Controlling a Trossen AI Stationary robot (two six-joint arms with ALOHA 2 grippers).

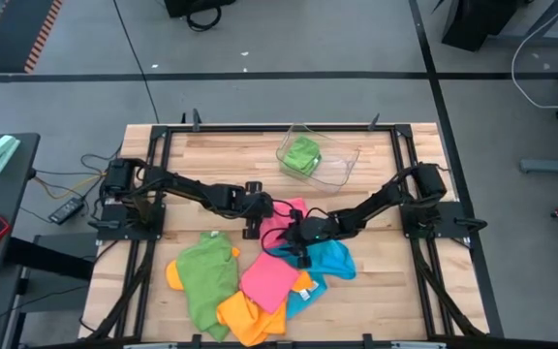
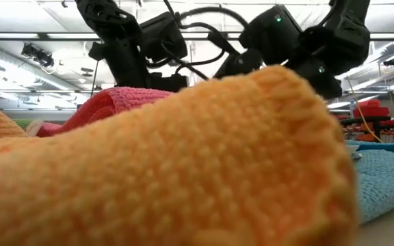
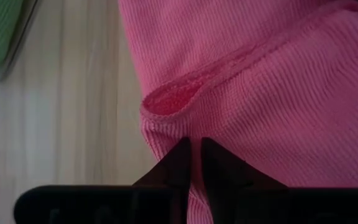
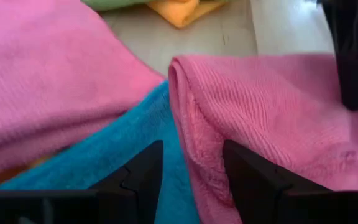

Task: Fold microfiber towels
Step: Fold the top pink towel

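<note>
A pink towel point(image 1: 287, 215) lies rumpled at the table's middle, partly on a sky-blue towel point(image 1: 334, 260). My left gripper point(image 3: 194, 155) comes from the left and is shut on the pink towel's left part. From the right, my right gripper point(image 4: 191, 165) is open, with a folded edge of the same pink towel point(image 4: 185, 124) between its fingers. A second pink towel point(image 1: 269, 276), a green one point(image 1: 206, 276) and an orange one point(image 1: 245, 315) lie in a heap toward the near edge. My left gripper pinches a rolled-over edge of the pink towel point(image 3: 188, 127) between its two fingertips. The fingers slant down from the table's left. The cloth bunches into a small pucker just ahead of the tips, and the rest of the towel lies on the table. My right gripper's fingers straddle the pink fold; I cannot tell whether they touch it.
A clear plastic tray point(image 1: 342, 167) with a folded green towel point(image 1: 301, 155) stands at the far middle. In the low view, the orange towel point(image 2: 183, 157) fills the foreground and hides most of the table. Bare wood shows at the far left and near right.
</note>
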